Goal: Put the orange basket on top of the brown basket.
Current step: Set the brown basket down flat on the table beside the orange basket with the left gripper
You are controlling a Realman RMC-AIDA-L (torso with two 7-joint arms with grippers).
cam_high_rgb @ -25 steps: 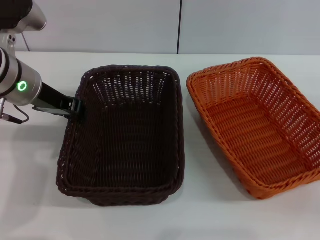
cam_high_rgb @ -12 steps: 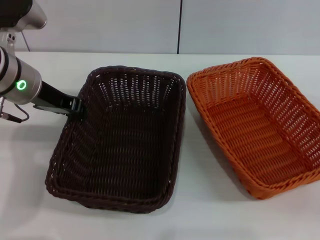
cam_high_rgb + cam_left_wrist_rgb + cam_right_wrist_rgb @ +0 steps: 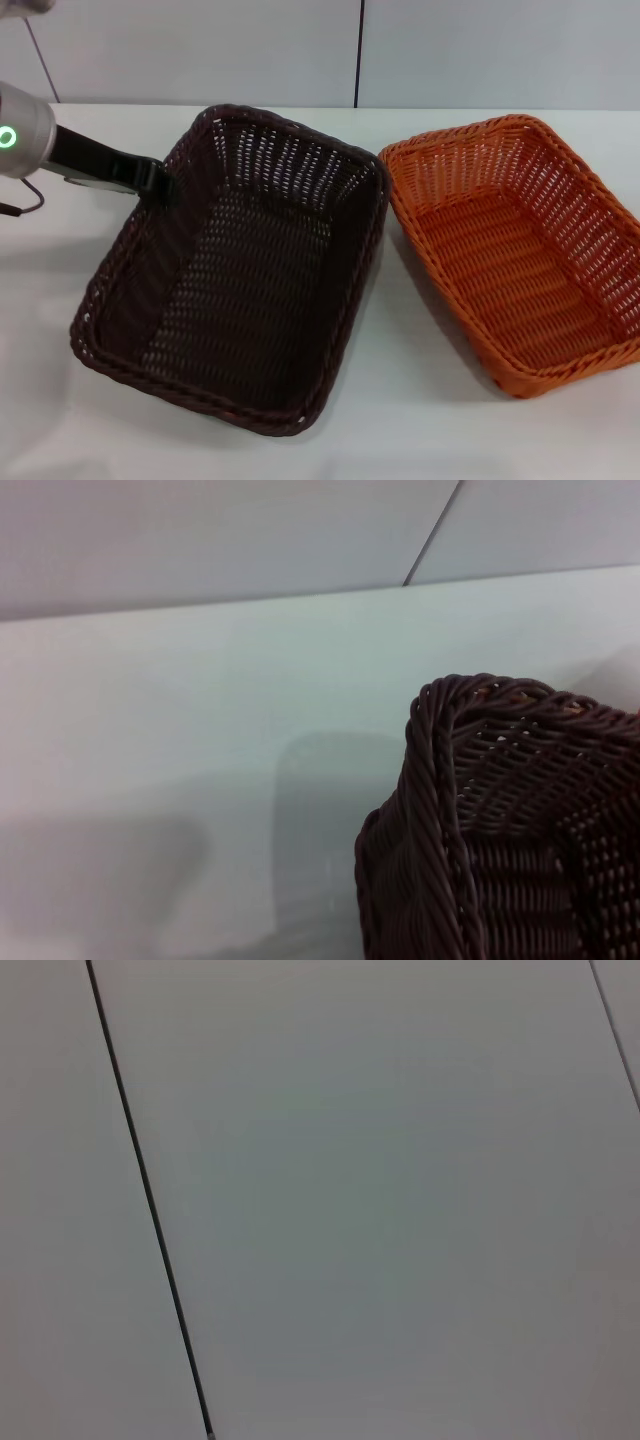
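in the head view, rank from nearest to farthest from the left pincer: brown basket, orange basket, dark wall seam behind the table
1. brown basket: the left pincer is at its left rim, touching it.
2. dark wall seam: behind the table, up and to the right of the pincer.
3. orange basket: on the right side of the table, beyond the brown one.

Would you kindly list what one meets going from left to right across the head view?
Left tool at the rim → brown basket → orange basket.
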